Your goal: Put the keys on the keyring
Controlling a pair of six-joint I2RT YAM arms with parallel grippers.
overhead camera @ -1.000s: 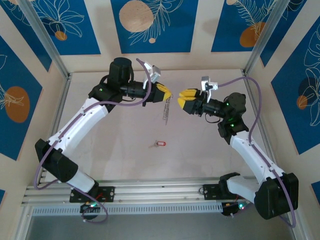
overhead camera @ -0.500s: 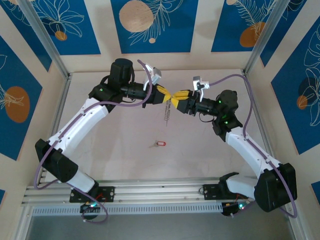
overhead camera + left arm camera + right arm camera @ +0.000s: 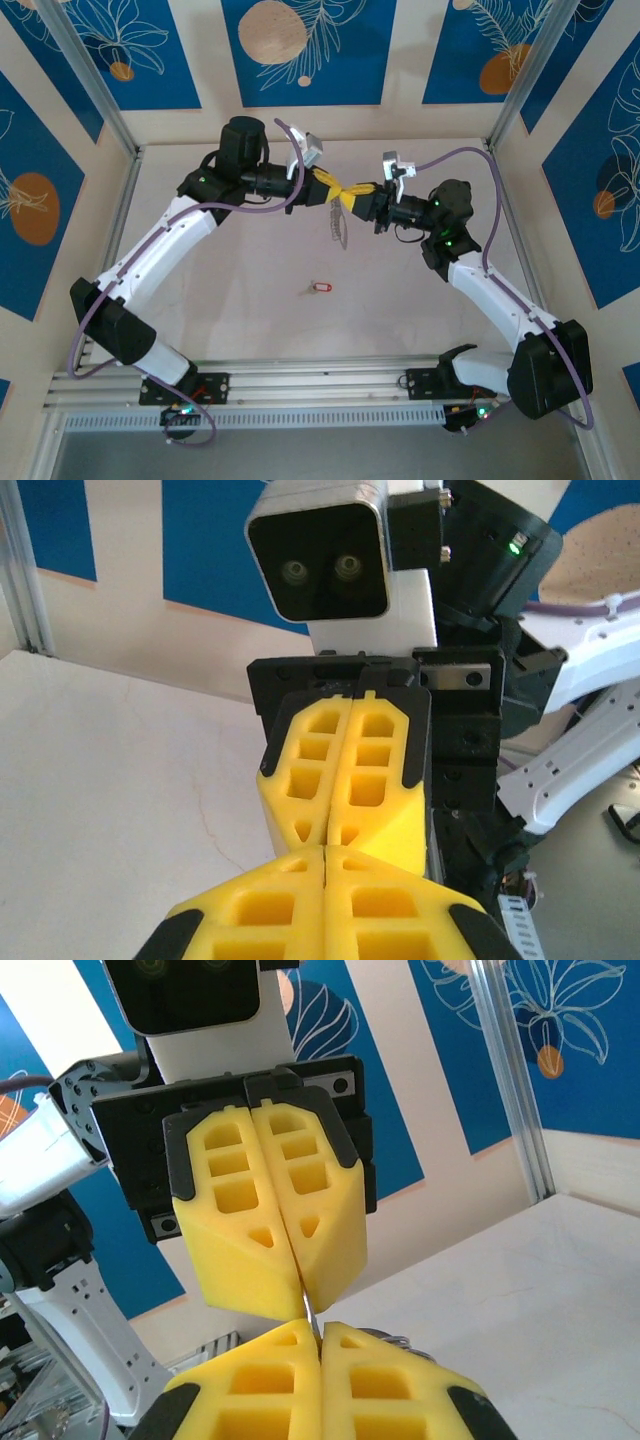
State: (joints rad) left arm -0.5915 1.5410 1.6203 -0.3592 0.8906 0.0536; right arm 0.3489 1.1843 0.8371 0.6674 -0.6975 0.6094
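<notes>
Upper part of keyring [image 3: 338, 228] hidden where left gripper [image 3: 338, 191] and right gripper [image 3: 354, 194] meet tip to tip. Fringe too small to separate. Blade of key [image 3: 320, 288] too tiny to resolve. Own fingers cropped at bottom edge, both wrist views.

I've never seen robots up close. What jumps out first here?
The bright yellow left gripper and right gripper meet tip to tip in mid-air above the table. The keyring dangles just below them, and the red key lies alone on the table, nearer the arms' bases.
</notes>
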